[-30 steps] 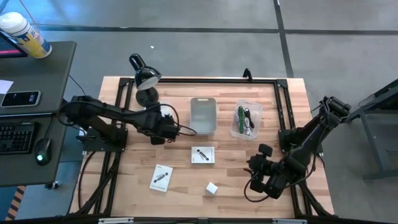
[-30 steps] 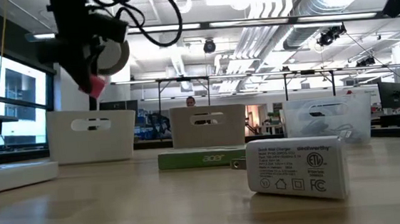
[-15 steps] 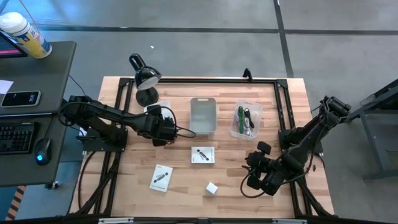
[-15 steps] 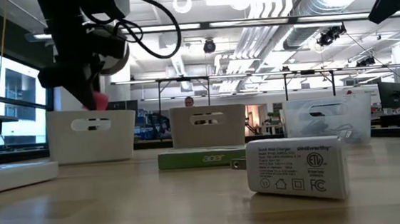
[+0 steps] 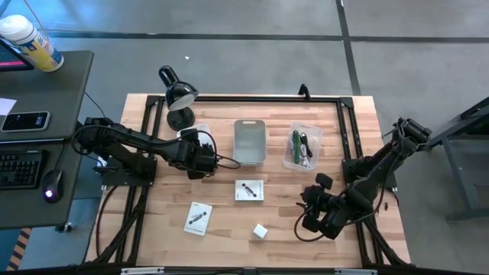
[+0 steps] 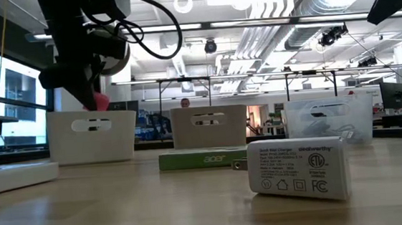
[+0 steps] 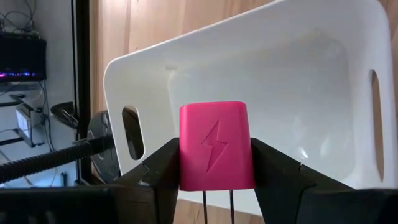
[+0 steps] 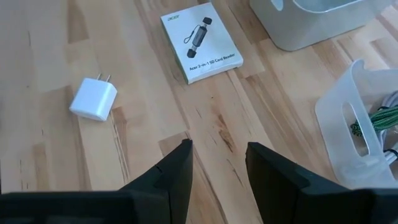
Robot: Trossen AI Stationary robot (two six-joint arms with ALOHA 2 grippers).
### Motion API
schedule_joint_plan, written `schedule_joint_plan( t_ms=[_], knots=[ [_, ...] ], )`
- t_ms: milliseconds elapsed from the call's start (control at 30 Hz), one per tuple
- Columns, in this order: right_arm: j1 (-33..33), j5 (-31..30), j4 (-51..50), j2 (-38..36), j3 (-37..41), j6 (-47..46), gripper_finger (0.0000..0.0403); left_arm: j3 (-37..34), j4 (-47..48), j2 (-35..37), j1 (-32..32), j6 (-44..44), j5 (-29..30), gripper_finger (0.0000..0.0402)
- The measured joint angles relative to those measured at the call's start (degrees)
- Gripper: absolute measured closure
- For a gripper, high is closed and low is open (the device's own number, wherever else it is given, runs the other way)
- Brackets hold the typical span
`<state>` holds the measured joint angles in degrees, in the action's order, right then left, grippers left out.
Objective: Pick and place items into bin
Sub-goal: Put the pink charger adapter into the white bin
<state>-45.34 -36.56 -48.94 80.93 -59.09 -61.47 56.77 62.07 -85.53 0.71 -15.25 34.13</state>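
1. The left tool grips a pink plastic cube with an embossed lightning bolt, left of centre in the high view, over the white plastic bin.
2. The right tool hovers at lower right over the wooden desk, fingers apart and holding nothing.
3. A white plug cube lies at lower centre.

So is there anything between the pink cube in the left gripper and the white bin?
Nothing visible. The left gripper holds the pink cube over the white bin, whose open inside looks empty.

pink cube with embossed bolt, white bin, white cube
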Motion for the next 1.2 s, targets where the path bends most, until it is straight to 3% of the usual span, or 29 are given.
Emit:
schedule_joint_plan(
  t_ms=[1033,1200],
  knots=[
    [0.0,-0.5,0.4,0.0,0.0,0.1,0.0263,0.0,0.6,-1.2,0.0,0.4,0.3,0.0245],
    [0.0,0.0,0.4,0.0,0.0,-0.1,0.0263,0.0,0.1,-1.9,0.0,-0.2,-0.5,0.0215]
  ],
)
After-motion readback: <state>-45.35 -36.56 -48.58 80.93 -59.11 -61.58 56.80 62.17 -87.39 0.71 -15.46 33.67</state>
